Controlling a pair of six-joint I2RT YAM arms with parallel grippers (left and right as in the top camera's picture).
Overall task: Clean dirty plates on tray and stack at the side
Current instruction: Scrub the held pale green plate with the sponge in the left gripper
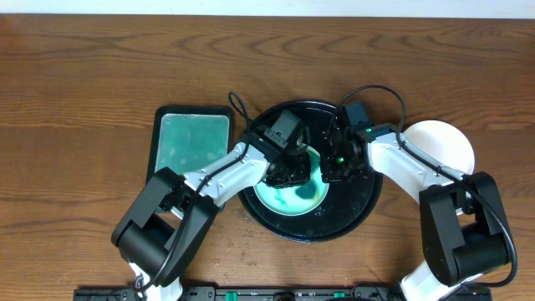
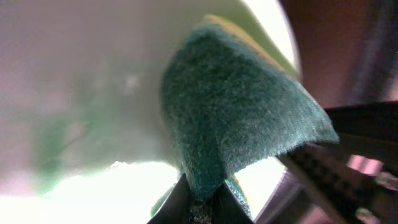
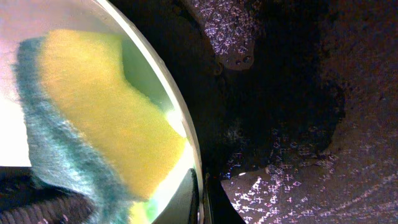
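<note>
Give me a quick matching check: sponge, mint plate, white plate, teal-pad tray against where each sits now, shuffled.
1 sponge
2 mint plate
3 white plate
4 teal-pad tray

A on the table, right of the round tray
B in the left hand
C left of the round tray
D on the round tray, right hand pinching its rim

Pairs: 1-B, 2-D, 3-A, 4-C

You see the plate's (image 3: 169, 93) pale rim sweep from 11 o'clock down to 6 o'clock, where your right tool (image 3: 202, 190) pinches it. A yellow sponge (image 3: 99, 112) with a green scrubbing face is held by your left tool against the plate at 9 o'clock. The wet black tray (image 3: 311, 124) fills 3 o'clock.
</note>
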